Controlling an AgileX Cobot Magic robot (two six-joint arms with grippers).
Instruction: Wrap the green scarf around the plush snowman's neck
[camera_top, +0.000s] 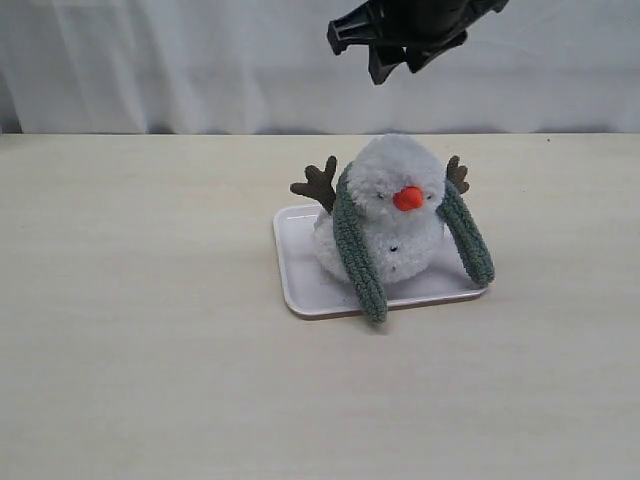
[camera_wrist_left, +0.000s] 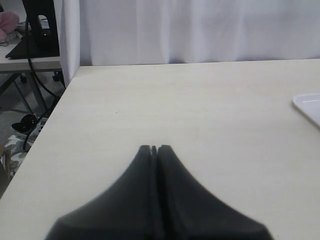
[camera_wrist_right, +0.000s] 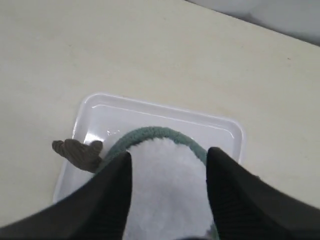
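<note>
The plush snowman (camera_top: 395, 215) sits on a white tray (camera_top: 305, 290), white and fluffy with an orange nose and brown twig arms. The green scarf (camera_top: 358, 255) is draped behind its head, and both ends hang down in front, left and right (camera_top: 468, 238). Its neck is hidden under the fluff and scarf. My right gripper (camera_top: 395, 60) hangs above the snowman's head, open and empty. In the right wrist view its fingers (camera_wrist_right: 112, 195) frame the white head (camera_wrist_right: 165, 190) and the scarf's loop (camera_wrist_right: 155, 132). My left gripper (camera_wrist_left: 154, 148) is shut over bare table, away from the snowman.
The tray's corner (camera_wrist_left: 307, 105) shows at the edge of the left wrist view. The table's left edge (camera_wrist_left: 45, 130) drops to a floor with cables and a stand. A white curtain (camera_top: 200, 60) hangs behind the table.
</note>
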